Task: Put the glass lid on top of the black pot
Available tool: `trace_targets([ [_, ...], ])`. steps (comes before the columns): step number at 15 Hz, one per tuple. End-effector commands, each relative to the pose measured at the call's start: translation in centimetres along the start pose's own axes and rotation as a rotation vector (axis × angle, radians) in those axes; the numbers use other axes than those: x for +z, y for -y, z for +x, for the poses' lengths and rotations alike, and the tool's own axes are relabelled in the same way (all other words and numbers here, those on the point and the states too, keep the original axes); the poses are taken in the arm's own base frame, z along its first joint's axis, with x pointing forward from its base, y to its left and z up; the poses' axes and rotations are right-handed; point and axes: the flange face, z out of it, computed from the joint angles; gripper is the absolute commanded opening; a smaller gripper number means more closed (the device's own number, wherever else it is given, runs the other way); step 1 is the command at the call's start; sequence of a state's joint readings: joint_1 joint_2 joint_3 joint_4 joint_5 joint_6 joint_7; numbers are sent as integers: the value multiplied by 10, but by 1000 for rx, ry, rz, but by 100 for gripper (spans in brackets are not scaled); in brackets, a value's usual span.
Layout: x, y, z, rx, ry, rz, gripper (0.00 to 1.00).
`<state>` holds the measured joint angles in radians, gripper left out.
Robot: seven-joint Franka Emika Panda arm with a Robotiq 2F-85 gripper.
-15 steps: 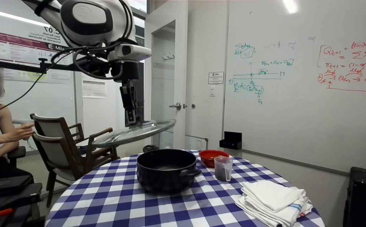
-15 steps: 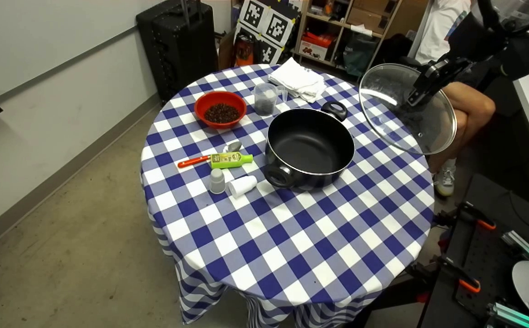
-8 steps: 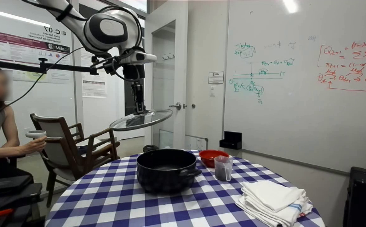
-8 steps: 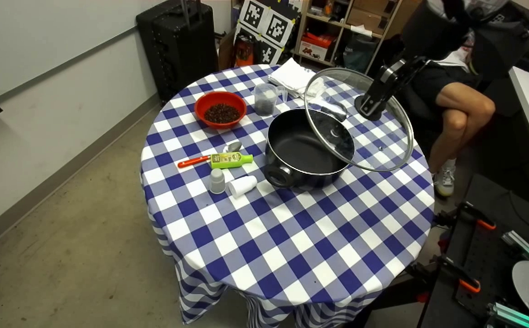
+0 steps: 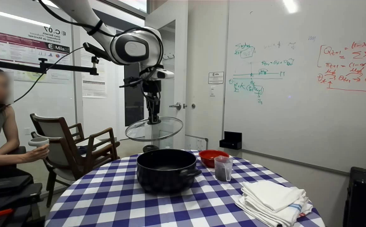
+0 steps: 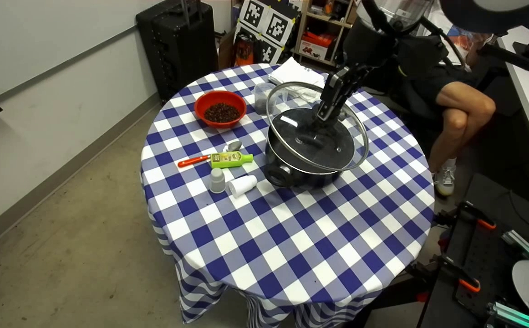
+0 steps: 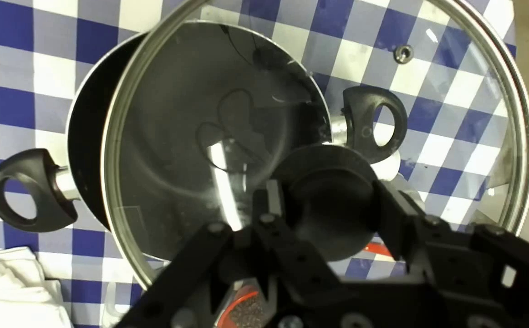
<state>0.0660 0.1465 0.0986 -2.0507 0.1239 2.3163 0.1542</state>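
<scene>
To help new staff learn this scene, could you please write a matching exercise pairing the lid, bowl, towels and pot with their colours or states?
1. lid
2. bowl
3. towels
4. pot

A. red, with dark bits inside
B. black, uncovered
C. held in the air by the fingers
D. folded, mostly white

Pairs: 1-C, 2-A, 3-D, 4-B

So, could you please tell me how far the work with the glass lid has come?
Done: the claw holds the glass lid up by its dark knob.
In hand: positioning; the lid hangs tilted above the black pot, a gap showing between them in an exterior view.
Left: the pot is uncovered, so centring, levelling, lowering and release probably remain.
</scene>
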Motion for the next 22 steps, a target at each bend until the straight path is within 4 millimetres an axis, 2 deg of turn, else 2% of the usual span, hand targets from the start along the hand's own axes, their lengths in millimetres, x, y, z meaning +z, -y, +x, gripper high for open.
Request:
trace_targets([
  [1, 5, -6, 30, 3, -11, 57, 25],
  [9, 49, -46, 52, 96, 23, 65, 25],
  [16, 65, -83, 64, 154, 36, 32, 25],
  [22, 67, -88, 57, 162, 50, 19, 25],
])
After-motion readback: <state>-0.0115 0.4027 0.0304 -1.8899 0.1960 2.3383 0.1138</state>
